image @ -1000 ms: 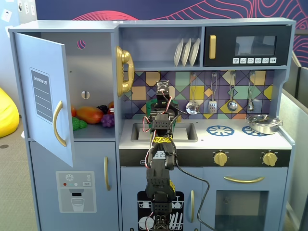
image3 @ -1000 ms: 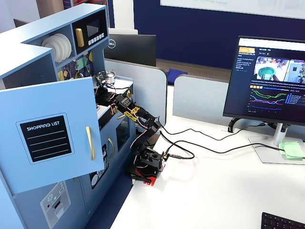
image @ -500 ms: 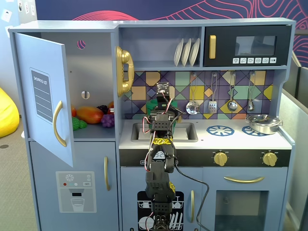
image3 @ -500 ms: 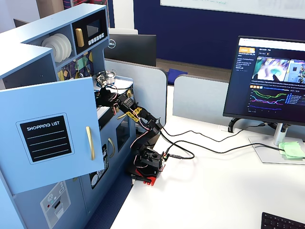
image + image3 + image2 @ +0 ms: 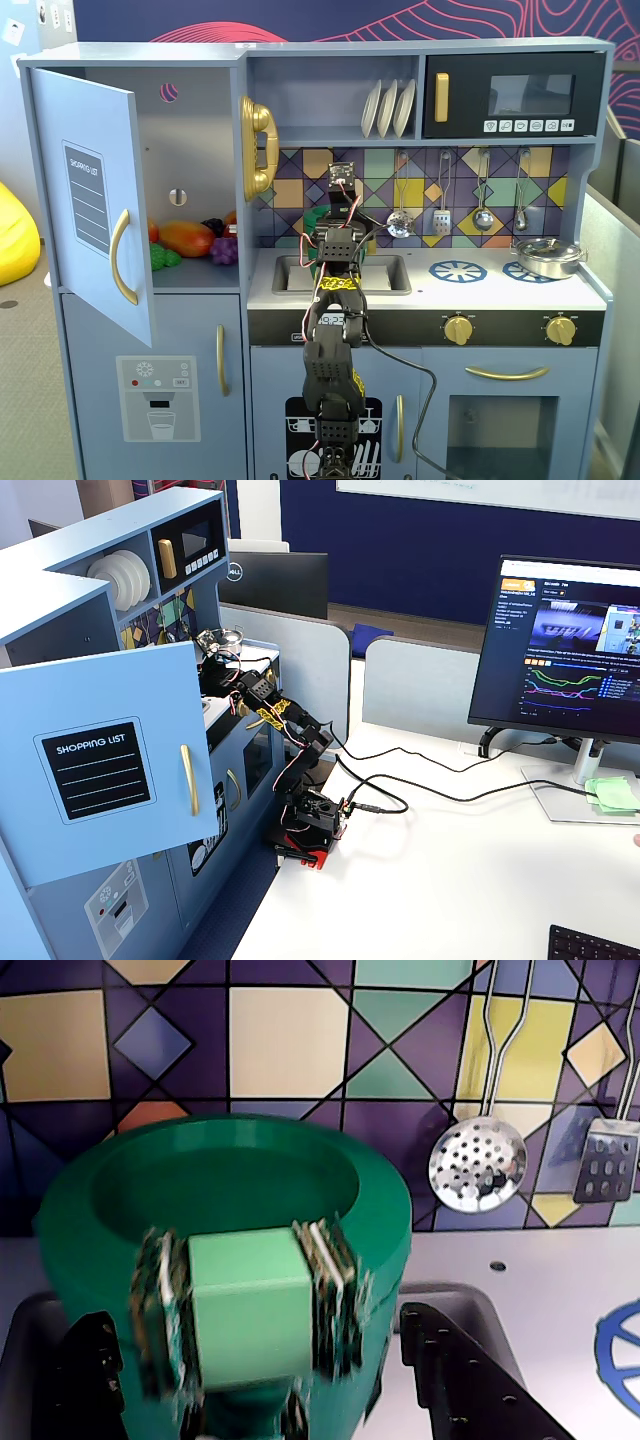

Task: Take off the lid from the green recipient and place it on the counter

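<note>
Blurring claw point(image 5: 250, 1310), recipient base hidden

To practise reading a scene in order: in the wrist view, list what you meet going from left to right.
Green recipient with the pincer shut on the lid's light green tab → perforated skimmer → slotted spatula on the tiled wall → blue burner ring on the counter.
</note>
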### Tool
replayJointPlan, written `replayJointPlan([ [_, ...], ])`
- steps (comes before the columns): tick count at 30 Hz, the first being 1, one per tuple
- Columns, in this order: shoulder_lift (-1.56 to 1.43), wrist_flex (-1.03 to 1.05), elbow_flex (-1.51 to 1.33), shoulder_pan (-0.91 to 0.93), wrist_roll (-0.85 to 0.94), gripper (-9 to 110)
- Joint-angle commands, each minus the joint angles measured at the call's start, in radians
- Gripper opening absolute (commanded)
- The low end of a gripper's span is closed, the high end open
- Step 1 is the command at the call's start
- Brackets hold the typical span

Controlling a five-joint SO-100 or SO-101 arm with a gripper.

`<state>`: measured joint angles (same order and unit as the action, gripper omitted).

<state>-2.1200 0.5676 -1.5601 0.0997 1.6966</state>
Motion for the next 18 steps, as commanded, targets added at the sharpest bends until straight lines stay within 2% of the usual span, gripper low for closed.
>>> replayJointPlan([
  [1,0.023,-0.043,0.08,-0.009,-0.002,28],
  [5,0.051,-0.048,0.097,-0.011,-0.011,26],
  [8,0.057,-0.044,0.1,-0.023,-0.003,20],
  [10,0.057,-0.038,0.1,-0.032,0.003,12],
  [12,0.055,-0.031,0.098,-0.044,0.028,0],
  [18,0.041,-0.032,0.117,-0.063,0.026,0],
])
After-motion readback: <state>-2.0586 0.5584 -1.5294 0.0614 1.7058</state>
